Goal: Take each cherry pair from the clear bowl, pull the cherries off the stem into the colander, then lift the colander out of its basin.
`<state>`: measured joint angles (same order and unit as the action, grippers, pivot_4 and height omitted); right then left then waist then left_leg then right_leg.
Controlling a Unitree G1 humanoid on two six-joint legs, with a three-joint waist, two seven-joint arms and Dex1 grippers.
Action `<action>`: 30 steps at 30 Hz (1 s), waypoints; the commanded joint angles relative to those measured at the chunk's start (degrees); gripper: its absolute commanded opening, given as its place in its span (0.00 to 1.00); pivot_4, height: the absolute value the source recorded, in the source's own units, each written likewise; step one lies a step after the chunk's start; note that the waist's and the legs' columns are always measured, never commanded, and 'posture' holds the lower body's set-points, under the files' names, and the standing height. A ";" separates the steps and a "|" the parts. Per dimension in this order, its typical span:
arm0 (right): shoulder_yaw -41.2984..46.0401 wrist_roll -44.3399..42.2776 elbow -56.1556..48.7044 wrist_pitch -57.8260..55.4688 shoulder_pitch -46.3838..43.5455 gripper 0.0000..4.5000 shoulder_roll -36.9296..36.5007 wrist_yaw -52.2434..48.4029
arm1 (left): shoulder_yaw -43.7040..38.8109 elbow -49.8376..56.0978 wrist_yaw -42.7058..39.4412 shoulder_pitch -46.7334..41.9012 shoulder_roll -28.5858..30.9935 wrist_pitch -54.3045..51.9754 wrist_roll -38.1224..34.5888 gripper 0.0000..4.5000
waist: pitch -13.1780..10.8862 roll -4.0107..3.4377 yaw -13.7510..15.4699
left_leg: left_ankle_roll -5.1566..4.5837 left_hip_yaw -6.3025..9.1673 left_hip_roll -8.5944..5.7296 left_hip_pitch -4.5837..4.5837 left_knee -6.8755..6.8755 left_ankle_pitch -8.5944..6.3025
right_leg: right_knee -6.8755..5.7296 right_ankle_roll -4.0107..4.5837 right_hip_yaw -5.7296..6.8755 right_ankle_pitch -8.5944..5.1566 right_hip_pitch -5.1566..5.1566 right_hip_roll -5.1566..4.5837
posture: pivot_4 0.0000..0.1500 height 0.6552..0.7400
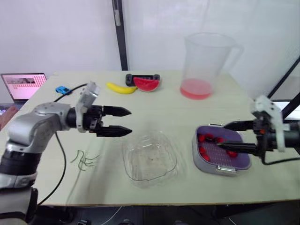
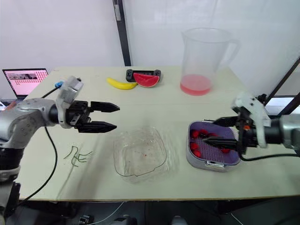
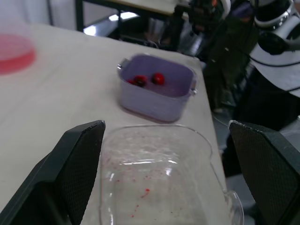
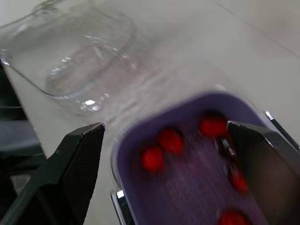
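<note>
The left gripper [image 1: 130, 122] hovers with its fingers spread wide, just beside the clear bowl [image 1: 150, 159], which sits near the middle of the tabletop's front edge, flecked with red. The right gripper [image 1: 221, 135], likewise open, reaches over the purple colander [image 1: 239, 160] seated in its grey basin [image 1: 206, 166] toward the right edge. Loose cherries [image 1: 205, 138] lie in the colander. Green stems [image 1: 83, 159] lie near the front left corner.

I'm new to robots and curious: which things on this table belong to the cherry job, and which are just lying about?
Job: clear bowl, colander, cherries, stems.
Lying about: banana, watermelon slice, pitcher, blue toy car, black device.
</note>
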<state>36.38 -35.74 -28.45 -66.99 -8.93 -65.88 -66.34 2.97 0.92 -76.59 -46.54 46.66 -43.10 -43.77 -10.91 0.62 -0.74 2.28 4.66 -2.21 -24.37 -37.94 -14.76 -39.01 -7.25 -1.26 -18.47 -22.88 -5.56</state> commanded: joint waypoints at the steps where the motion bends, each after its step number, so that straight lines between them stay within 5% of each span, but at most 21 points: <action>1: 16.92 3.05 -5.94 -2.73 10.97 1.00 2.57 -0.84 | 1.94 -2.60 -3.79 -5.11 -2.11 1.73 1.93 0.98 | -0.01 0.02 0.20 | 0.00 -0.02 0.00 -0.01 -0.04 0.00 | 0.00 0.00 0.00 0.00 0.04 0.02 | 1.00 1.00; 6: 29.89 -1.20 -11.04 -8.93 17.16 1.00 7.31 0.45 | 3.42 -5.73 -6.88 -8.22 -5.18 2.86 3.98 0.98 | -0.01 0.03 -0.05 | 0.00 0.03 -0.01 0.15 -0.13 0.01 | 0.04 -0.01 -0.03 0.00 0.27 -0.02 | 1.00 1.00; 12: 31.13 -1.17 -12.89 -7.34 21.52 1.00 8.48 3.63 | 2.52 -8.99 -7.72 -8.34 -6.75 3.55 5.19 0.98 | 0.00 0.02 -0.08 | -0.02 0.06 0.03 0.35 -0.03 -0.01 | 0.06 -0.01 -0.07 -0.01 0.39 -0.01 | 1.00 1.00; 22: 12.14 -12.05 -10.91 -9.18 8.44 1.00 -10.50 4.18 | -1.47 -8.02 -3.21 1.05 -5.13 6.73 8.32 0.98 | -0.02 0.00 -0.19 | -0.02 0.08 0.16 0.41 -0.01 -0.01 | 0.06 -0.01 -0.12 -0.01 0.40 -0.04 | 1.00 1.00; 30: -9.58 -4.94 -10.21 6.54 8.34 1.00 -23.16 1.94 | -4.03 -1.66 0.87 6.22 -4.70 4.04 6.75 0.98 | -0.03 0.02 0.09 | -0.02 0.15 0.16 0.26 -0.07 -0.01 | 0.41 -0.02 0.00 0.00 0.51 -0.10 | 1.00 1.00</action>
<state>29.22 -42.85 -39.05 -63.84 -0.01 -88.26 -65.11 0.77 -3.29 -76.62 -40.48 41.53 -38.59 -35.72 -10.93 0.63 -0.64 2.26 4.81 -2.05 -24.13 -38.01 -14.77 -38.60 -7.28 -1.25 -18.48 -22.39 -5.66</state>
